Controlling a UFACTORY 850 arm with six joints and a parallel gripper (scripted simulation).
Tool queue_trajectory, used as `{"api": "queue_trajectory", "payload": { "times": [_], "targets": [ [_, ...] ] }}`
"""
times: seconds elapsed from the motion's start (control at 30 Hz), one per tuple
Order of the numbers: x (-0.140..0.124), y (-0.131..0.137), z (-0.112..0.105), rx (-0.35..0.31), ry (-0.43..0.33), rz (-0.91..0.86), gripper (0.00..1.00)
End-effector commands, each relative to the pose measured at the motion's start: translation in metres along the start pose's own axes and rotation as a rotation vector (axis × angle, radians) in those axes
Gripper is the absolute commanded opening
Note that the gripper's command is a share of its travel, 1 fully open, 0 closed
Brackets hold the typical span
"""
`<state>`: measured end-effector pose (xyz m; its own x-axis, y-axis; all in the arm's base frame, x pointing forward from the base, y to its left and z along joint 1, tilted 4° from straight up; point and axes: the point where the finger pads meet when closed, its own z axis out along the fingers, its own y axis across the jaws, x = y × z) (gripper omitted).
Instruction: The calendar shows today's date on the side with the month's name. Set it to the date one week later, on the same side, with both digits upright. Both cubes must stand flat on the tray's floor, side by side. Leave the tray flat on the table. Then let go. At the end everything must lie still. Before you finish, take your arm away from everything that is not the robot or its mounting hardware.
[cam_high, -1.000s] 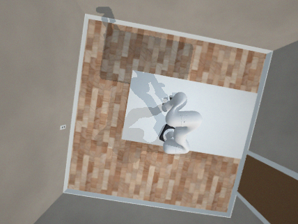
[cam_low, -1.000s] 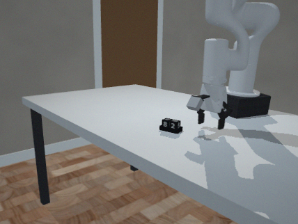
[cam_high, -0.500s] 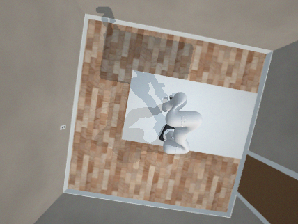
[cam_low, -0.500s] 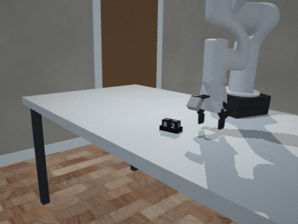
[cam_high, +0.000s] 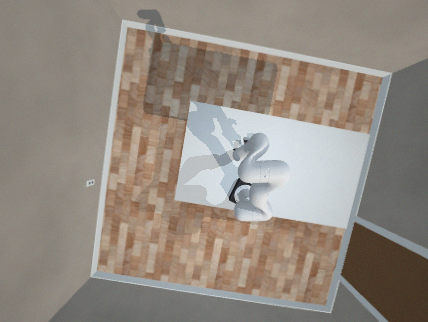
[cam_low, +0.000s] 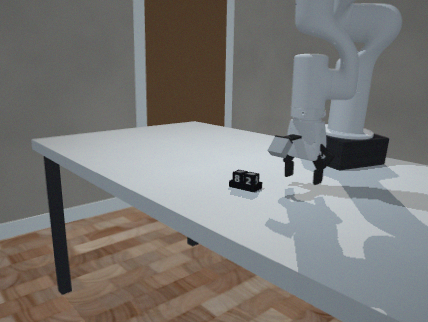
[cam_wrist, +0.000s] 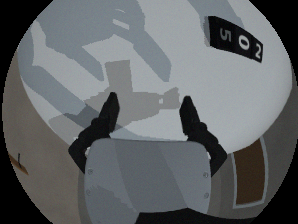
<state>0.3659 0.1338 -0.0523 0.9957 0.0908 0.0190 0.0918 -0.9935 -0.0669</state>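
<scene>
Top view: a wood-block floor is filling a walled room, with a white table standing toward one side. The white arm is folding over the table's near edge and hiding the calendar; only its shadow is spreading across the table top.

Exterior view: the table is resting on dark legs before a brown door. The arm is rising from a black base at the far end. The gripper is pointing downward and hanging just above the surface, its jaws standing wide apart with nothing between them. The calendar — a low black tray carrying two dark cubes side by side — is sitting flat on the table, near the gripper but apart from it, off toward the viewer and the table's free end. The cube faces turned this way are showing 8 and 2.

Wrist view: the two black fingers are framing bare table top and shadow. The calendar is lying outside the jaws — beyond the fingertips and off to the upper right, turned at an angle. The faces seen from here are reading 5, 0 and 2.
</scene>
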Motion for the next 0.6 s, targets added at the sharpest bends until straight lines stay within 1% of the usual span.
{"api": "queue_trajectory", "payload": {
  "times": [0.0,0.23,0.37,0.57],
  "targets": [
    [0.001,0.000,-0.009,0.001,0.001,0.000,1.00],
    [0.001,0.000,-0.030,0.001,0.001,0.000,1.00],
    [0.001,0.000,-0.034,0.001,0.001,0.000,1.00],
    [0.001,0.000,-0.034,0.001,0.001,0.002,1.00]
  ]
}}
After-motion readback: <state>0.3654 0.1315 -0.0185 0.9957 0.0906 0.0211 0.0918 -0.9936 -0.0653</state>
